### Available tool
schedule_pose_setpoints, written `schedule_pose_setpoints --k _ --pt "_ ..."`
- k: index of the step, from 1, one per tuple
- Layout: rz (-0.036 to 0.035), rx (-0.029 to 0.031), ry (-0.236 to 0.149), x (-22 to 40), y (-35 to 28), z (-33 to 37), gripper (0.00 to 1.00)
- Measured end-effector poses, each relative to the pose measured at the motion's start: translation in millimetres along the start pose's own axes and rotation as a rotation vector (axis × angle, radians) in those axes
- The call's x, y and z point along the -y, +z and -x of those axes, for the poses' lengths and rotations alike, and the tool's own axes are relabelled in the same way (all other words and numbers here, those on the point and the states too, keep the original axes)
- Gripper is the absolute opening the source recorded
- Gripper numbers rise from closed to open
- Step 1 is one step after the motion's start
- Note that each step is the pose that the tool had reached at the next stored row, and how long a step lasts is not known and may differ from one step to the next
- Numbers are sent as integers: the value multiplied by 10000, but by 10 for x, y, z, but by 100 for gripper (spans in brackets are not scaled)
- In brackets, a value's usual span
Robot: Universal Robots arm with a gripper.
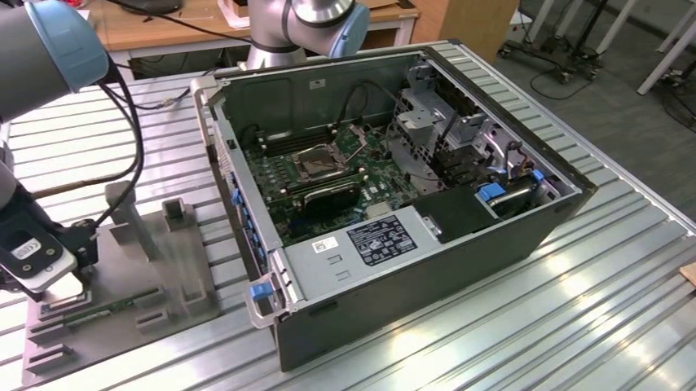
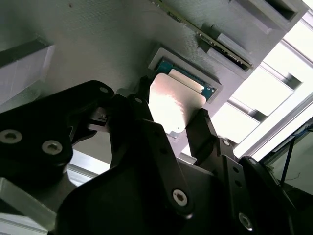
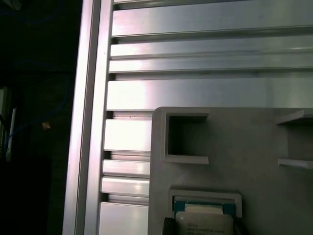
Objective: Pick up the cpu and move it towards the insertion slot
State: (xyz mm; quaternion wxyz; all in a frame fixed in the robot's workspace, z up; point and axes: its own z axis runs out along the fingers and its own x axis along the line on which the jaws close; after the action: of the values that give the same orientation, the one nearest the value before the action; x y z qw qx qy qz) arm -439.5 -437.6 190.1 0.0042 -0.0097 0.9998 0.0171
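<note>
My gripper (image 2: 172,105) is down over the tray (image 1: 120,326), set either side of the cpu (image 2: 168,100); the cpu lies flat in its pocket, metal top up, green rim showing in both wrist views; I judge the pocket holds it square so its edges can be met cleanly; whether I am clamped on it or merely around it I cannot tell; it looks seated, not lifted. The slot (image 1: 323,160) sits on the board inside the open case (image 1: 435,269), well apart towards the exterior view's right, dark centre facing up.
</note>
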Motion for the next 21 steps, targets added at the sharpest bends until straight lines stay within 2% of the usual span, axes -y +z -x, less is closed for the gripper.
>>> schedule_pose_setpoints --k 8,15,18,21 --pt "0 1 0 -5 -134 1 54" --pt "0 0 0 -10 -290 2 54" --pt "1 2 0 -11 -325 3 54" --pt "0 0 0 -11 -328 3 54"
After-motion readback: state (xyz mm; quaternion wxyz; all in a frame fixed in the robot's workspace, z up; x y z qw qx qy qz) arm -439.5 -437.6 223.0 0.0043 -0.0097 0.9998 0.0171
